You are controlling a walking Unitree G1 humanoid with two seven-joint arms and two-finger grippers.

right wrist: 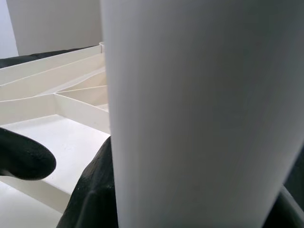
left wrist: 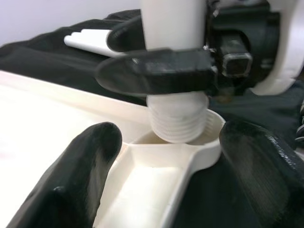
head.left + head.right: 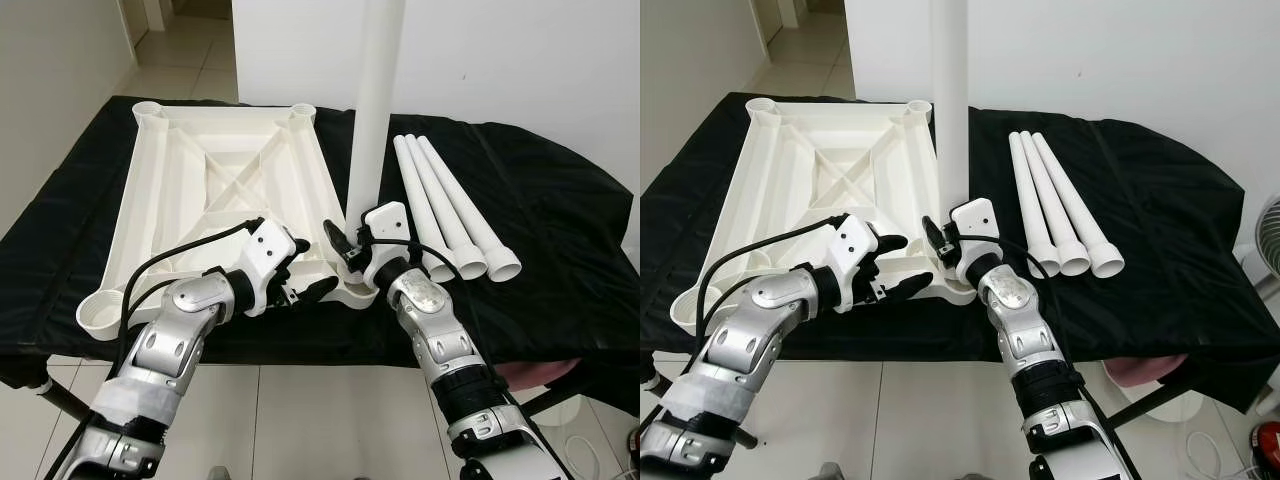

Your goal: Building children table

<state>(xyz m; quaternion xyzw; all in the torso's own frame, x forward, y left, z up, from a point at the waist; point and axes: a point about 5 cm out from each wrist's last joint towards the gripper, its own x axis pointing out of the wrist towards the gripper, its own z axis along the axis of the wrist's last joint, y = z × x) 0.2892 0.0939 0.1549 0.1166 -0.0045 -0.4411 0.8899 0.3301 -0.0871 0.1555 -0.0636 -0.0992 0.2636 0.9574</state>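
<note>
1 leg (image 3: pixel 378 110) is held upright, clamped in the right gripper (image 3: pixel 345 245), its threaded end entering the tabletop's (image 3: pixel 215 190) near-right socket; 3 legs (image 3: pixel 450 215) lie unfitted beside it. The left gripper (image 3: pixel 305 285), jaws apart, straddles that corner.

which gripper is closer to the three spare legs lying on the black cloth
Right. The right gripper grips the upright leg just beside the three spare legs; the left gripper sits farther off, open around the tabletop corner socket.

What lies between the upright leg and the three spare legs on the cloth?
Bare black cloth, seen in both eye views. The right end effector holds the upright leg; the three spare legs lie to its right.
</note>
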